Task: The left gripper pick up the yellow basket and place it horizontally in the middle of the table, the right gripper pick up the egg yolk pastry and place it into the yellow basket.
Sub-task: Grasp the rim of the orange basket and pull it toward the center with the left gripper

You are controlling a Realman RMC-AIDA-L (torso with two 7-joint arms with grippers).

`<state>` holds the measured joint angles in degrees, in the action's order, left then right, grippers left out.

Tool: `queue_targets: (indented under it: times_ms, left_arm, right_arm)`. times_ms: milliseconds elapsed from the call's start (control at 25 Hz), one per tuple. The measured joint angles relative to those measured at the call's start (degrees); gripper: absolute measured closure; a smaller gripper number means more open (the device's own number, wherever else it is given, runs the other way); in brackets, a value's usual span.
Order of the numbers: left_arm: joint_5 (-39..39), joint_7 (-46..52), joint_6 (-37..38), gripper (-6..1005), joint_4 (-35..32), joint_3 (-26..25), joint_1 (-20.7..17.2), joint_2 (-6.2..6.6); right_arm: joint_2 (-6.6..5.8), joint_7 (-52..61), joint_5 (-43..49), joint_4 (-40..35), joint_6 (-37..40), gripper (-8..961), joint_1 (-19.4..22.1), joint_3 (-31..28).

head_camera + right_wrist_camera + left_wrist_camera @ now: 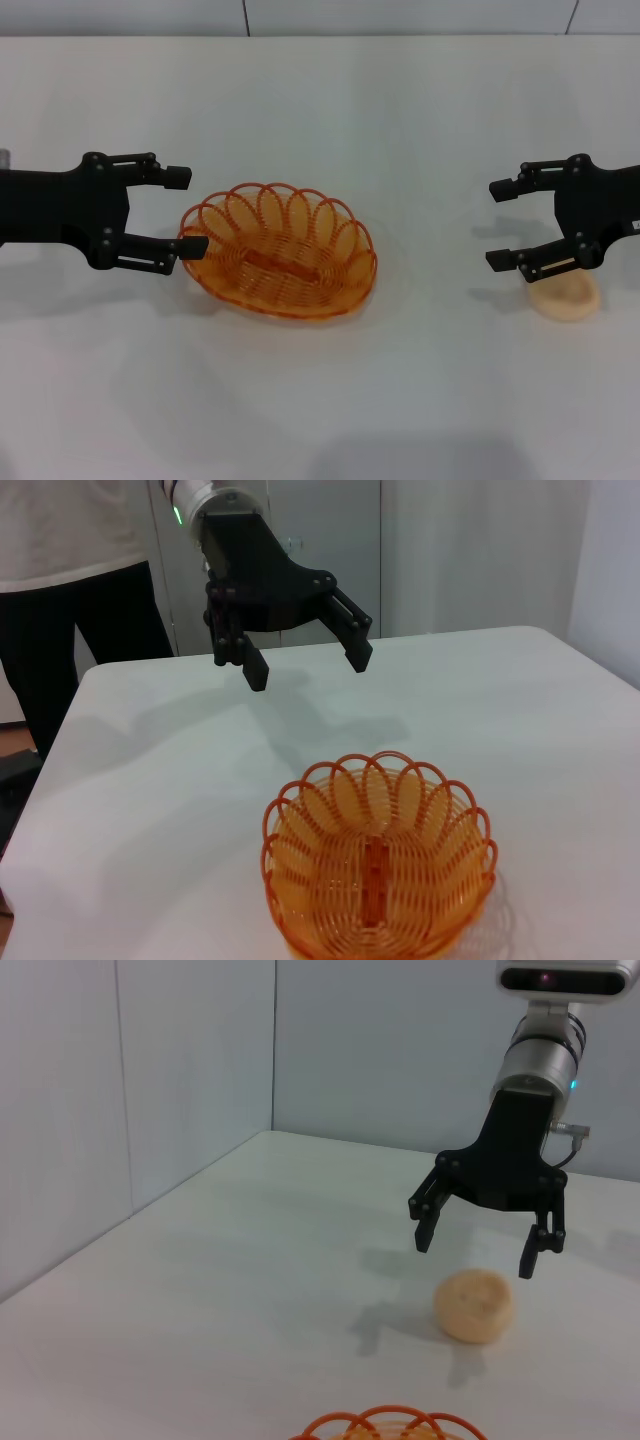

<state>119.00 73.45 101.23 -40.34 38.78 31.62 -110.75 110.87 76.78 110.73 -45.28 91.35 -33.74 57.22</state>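
Note:
The yellow basket (278, 250) stands upright on the white table (400, 120), a little left of the middle, and is empty. It also shows in the right wrist view (378, 870), and its rim shows in the left wrist view (390, 1425). My left gripper (187, 211) is open and empty at the basket's left end. In the right wrist view this gripper (308, 660) hangs above the table, apart from the basket. The egg yolk pastry (567, 296) lies on the table at the right. My right gripper (498, 224) is open and empty, just above the pastry (474, 1305) without touching it (478, 1245).
A person in a white top and dark trousers (80, 600) stands beyond the table's end on my left side. Grey walls (150, 1080) close in the table's far side and right corner. The table's edge (60, 710) runs close to the left arm.

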Motion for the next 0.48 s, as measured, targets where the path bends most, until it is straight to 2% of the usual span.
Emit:
queue_targets:
  times_ms: [480]
  left_arm:
    - [-0.19, 0.18, -0.48, 114, 0.00, -0.14, -0.38, -0.08]
  right_arm:
    - [0.70, -1.21, -0.08, 0.02, -0.05, 103, 0.10, -0.56]
